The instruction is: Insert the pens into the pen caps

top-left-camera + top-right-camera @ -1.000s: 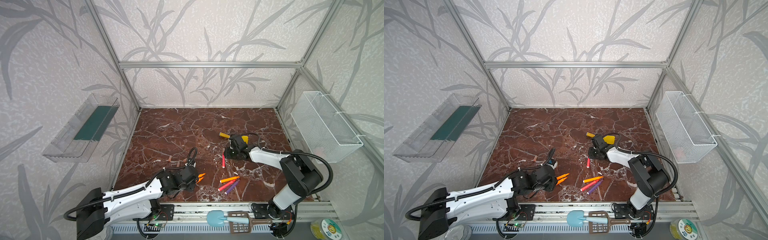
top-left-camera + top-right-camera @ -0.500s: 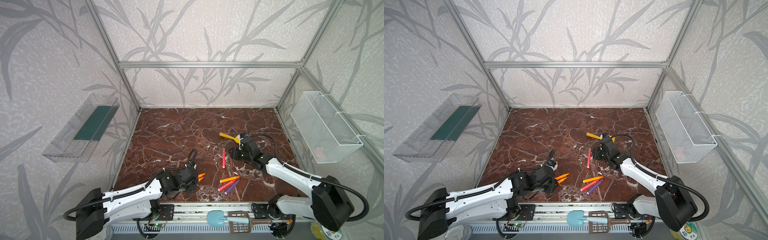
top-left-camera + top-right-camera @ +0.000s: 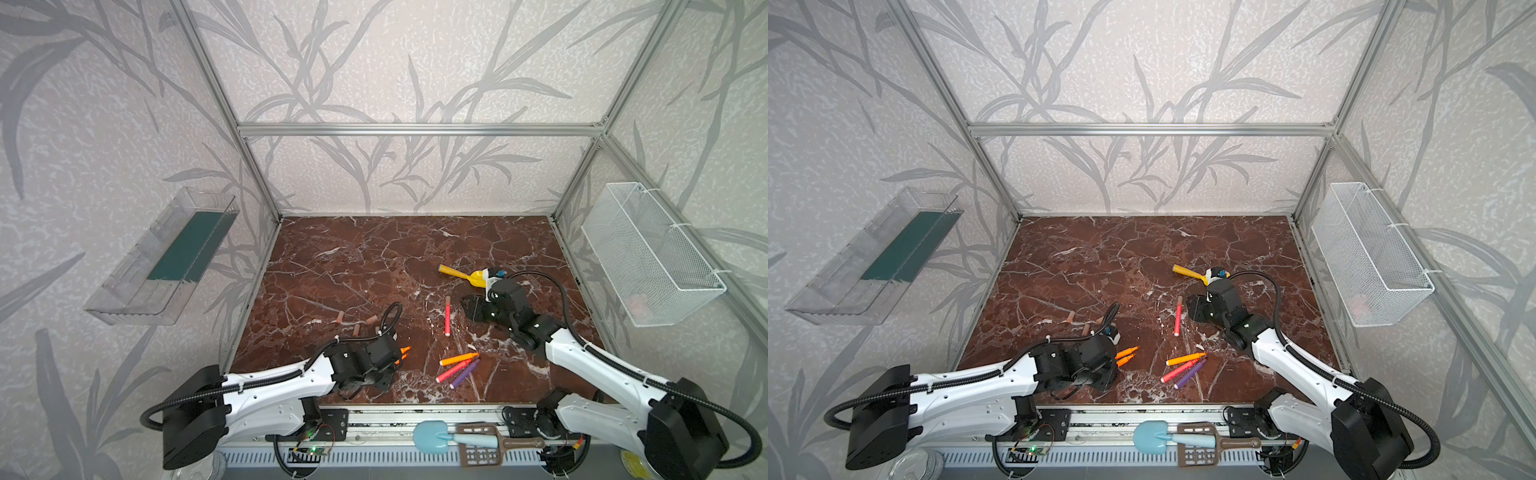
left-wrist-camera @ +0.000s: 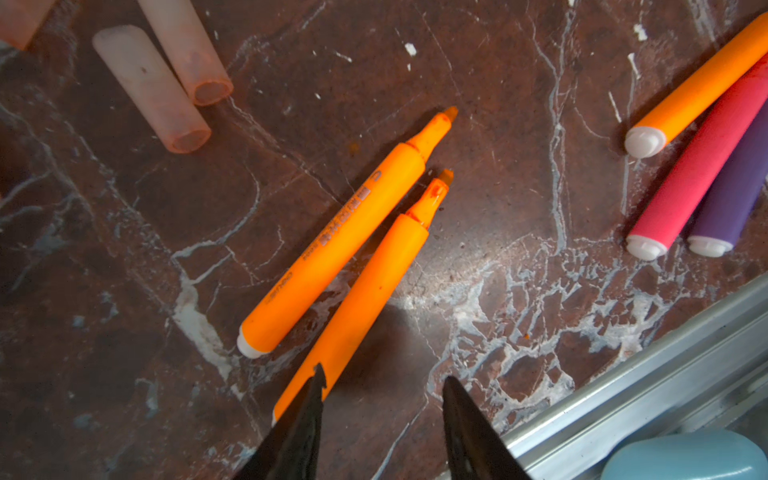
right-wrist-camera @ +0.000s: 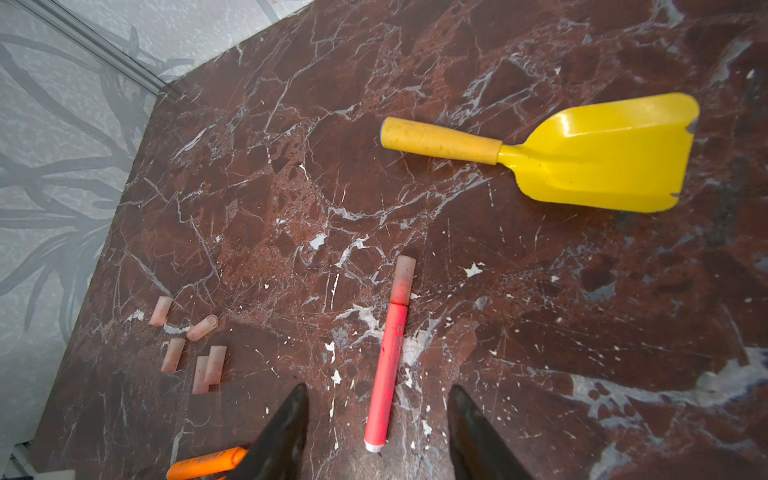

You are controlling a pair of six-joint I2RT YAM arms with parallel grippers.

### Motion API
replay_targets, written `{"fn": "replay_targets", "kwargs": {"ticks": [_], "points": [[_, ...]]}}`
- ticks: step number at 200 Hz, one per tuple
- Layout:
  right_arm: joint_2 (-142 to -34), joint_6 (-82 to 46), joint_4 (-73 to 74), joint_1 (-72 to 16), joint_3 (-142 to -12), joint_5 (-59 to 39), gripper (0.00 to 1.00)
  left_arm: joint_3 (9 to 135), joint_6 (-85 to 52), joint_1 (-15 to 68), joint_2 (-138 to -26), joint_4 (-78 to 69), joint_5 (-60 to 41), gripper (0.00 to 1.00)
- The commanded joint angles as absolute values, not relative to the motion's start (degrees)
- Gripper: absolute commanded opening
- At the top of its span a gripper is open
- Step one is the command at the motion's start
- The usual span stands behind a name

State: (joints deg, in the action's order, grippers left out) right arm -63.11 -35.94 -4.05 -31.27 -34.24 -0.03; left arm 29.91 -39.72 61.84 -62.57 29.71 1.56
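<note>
Fingers, left arm: the left gripper (image 4: 380, 378) hangs low by the front rail; its fingers (image 4: 299, 436) stand apart with nothing between them; one crosses the back end of the nearer orange pen (image 4: 361, 291), touching or just over it I cannot tell
Orange pair: the second orange pen (image 4: 336, 237) lies just beside the first, almost parallel; both tips are bare and point away from the gripper
Bundle of three: the third orange pen (image 3: 459, 358), a red-pink pen (image 3: 453, 372) and the purple pen (image 3: 465, 374) lie side by side toward the middle front of the table (image 3: 353, 257); I see no cap on any
Loose caps: five pen caps (image 5: 202, 327) lie close together beyond the left gripper; two of them touch
Finished pen: the capped red-pink pen (image 5: 388, 365) lies flat mid-table, its cap (image 5: 403, 280) over the tip
Fingers, right arm: the right gripper (image 5: 378, 387) is by that pen's white end; its fingertips (image 5: 278, 440) are spread and clamp nothing; the pen rests on the marble
Yellow scoop (image 5: 582, 153): farthest back; no part in the task
Step in hand: one pen of six looks done; the left arm seems to be lining up on the next
Next move: centre the barrel between the fingers, not under one; close without nudging its neighbour; lift; meanwhile the free arm should fetch a loose cap, mouth toward the tip, axes in line before pushing
</note>
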Motion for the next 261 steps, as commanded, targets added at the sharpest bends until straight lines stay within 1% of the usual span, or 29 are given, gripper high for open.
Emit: {"fn": "replay_targets", "kwargs": {"ticks": [1,43,144,168,188,197,236,261], "points": [[-61.79,-36.1,-2.66,-31.07,-33.31,0.09,0.53,30.45,-41.31,62.24,-62.97,30.7,2.76,0.5],[-62.05,-36.04,-2.37,-31.11,-33.07,-0.26,0.54,30.76,-41.4,62.24,-62.14,31.63,4.78,0.55],[-62.14,-36.08,-1.45,-31.09,-32.19,-1.14,0.55,31.79,-42.36,63.08,-68.44,31.25,3.33,0.55],[-61.63,-36.05,-1.41,-31.06,-31.98,-1.1,0.55,32.38,-42.36,63.75,-70.01,31.27,3.56,0.52],[-61.35,-36.05,-1.54,-31.11,-31.84,-1.01,0.56,32.99,-42.36,64.42,-71.68,31.37,3.86,0.47],[-61.22,-36.04,-1.54,-31.09,-31.7,-0.97,0.56,33.17,-42.41,64.66,-72.39,31.42,4.08,0.42],[-60.41,-36.08,-1.34,-31.11,-31.02,-0.7,0.56,34.44,-42.44,65.59,-75.09,31.88,4.99,0.34],[-59.47,-36.12,-1.36,-31.11,-30.51,-0.35,0.56,34.88,-42.36,65.92,-76.2,31.82,5.19,0.26]]}}
